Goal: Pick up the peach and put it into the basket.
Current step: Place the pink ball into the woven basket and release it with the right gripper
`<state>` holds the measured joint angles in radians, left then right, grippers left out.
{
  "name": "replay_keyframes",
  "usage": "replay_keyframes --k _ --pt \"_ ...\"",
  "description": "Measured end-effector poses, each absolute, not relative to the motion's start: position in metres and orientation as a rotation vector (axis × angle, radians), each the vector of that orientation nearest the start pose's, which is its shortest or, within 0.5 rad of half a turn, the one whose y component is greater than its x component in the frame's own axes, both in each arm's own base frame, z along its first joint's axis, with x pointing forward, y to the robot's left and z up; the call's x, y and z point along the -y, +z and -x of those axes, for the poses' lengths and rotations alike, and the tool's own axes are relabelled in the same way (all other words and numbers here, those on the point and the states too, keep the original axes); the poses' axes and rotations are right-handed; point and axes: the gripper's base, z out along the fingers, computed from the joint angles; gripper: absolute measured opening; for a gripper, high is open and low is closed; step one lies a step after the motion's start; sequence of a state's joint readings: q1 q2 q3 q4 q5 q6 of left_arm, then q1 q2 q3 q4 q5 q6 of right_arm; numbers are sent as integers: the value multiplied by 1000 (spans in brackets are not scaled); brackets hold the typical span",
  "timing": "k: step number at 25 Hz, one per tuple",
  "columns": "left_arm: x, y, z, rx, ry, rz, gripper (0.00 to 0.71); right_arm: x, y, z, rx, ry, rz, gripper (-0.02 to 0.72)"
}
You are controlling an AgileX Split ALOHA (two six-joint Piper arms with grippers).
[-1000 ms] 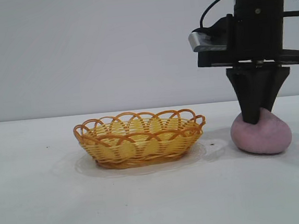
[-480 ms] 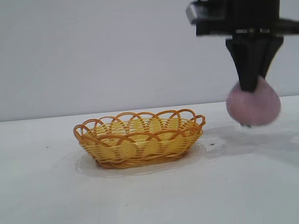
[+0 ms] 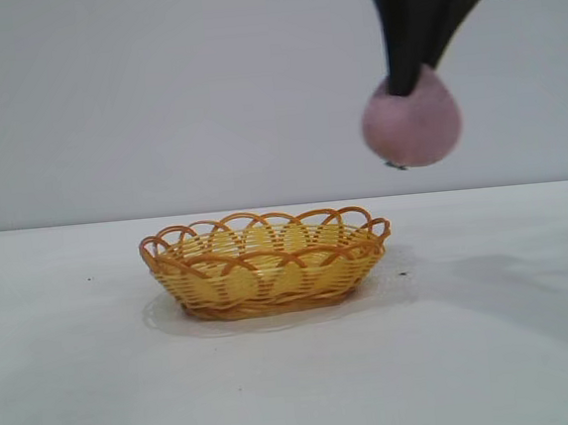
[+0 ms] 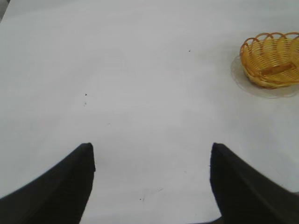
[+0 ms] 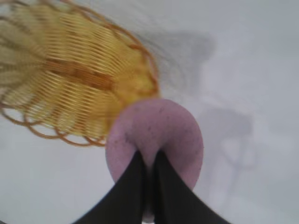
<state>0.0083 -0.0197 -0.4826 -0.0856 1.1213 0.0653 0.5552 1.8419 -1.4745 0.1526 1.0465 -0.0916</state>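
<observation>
The peach (image 3: 412,127) is held in the air by the right gripper (image 3: 405,91), whose two dark fingers (image 5: 128,186) are pinched nearly together into the top of the pink-mauve fruit, so that the fruit hangs below the fingertips. In the exterior view it is seen well above the white table (image 3: 495,353), higher than the basket (image 3: 267,264) and off to that basket's right, just beyond its rim rather than over its middle. In the right wrist view the peach (image 5: 156,137) is shown overlapping the near edge of the basket (image 5: 70,79), with the shadow of arm and fruit cast on the table beside it. The basket, a shallow oval of yellow-orange wicker with a looped rim, is set upright on the table; nothing is seen inside it, only its woven floor with a darker strip along the middle. The left gripper (image 4: 152,154) is held over bare table, well apart from the basket (image 4: 272,59), with its fingers spread wide and nothing between them.
</observation>
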Motion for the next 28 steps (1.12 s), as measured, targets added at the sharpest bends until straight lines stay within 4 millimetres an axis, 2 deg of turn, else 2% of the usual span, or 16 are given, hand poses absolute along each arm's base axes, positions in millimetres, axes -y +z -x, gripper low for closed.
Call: replay_keyframes --k 3,8,12,13,15,21,24,28 --pt "7 268 9 -2099 -59 -67 513 -234 247 -311 -2733 316 898 0" --pt "7 268 9 -2099 -59 -67 513 -254 215 -312 -2753 311 952 0" --pt "7 268 9 -2099 -59 -67 513 -262 193 -317 -2761 304 955 0" --pt "7 268 9 -2099 -59 -67 513 -263 189 -318 -2765 302 956 57" --pt "7 268 9 -2099 -59 -67 513 -265 179 -319 -2783 301 954 57" --pt "7 268 9 -2099 -59 -67 513 -268 174 -321 -2782 332 926 328" --pt "7 268 9 -2099 -59 -67 513 -268 174 -321 -2781 336 923 434" --pt "7 268 9 -2099 -59 -67 513 -267 177 -321 -2768 314 938 434"
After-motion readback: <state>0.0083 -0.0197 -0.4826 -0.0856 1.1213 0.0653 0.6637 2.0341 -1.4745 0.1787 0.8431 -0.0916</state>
